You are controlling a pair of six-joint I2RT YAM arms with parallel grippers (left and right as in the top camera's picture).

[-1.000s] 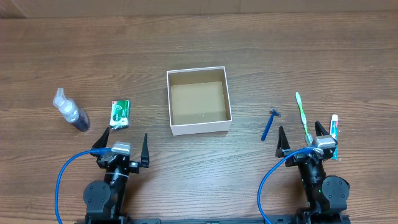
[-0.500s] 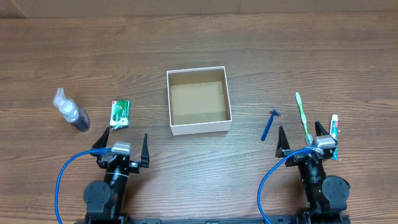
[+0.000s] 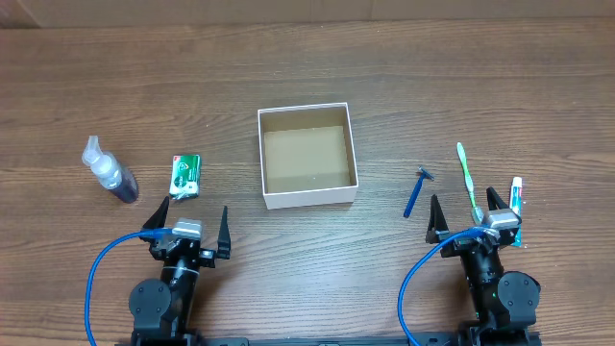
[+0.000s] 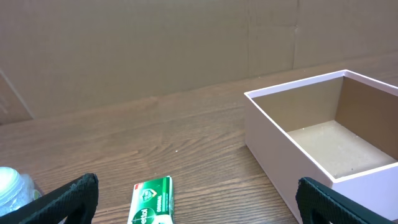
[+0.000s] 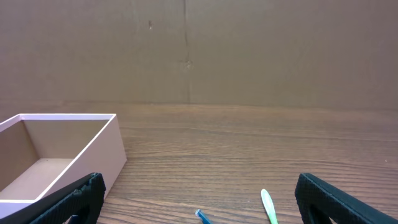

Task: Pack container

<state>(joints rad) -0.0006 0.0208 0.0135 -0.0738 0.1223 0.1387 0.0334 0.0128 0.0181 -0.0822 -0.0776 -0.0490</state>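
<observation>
The container (image 3: 270,200), a small square white box with a brown inside, sits empty at the table's middle. It also shows in the left wrist view (image 4: 267,140) and the right wrist view (image 5: 109,152). A green soap packet (image 3: 185,176) (image 4: 150,202) and a small spray bottle (image 3: 108,173) (image 4: 12,186) lie to its left. A blue razor (image 3: 416,193) (image 5: 202,216), a green toothbrush (image 3: 468,178) (image 5: 268,205) and a small toothpaste tube (image 3: 517,196) lie to its right. My left gripper (image 3: 186,228) (image 4: 196,202) is open and empty near the front edge. My right gripper (image 3: 468,215) (image 5: 199,202) is open and empty over the toothbrush's near end.
A brown cardboard wall (image 4: 155,43) (image 5: 249,50) stands behind the wooden table (image 3: 317,48). Blue cables (image 3: 96,279) loop from the cameras on both grippers at the front edge.
</observation>
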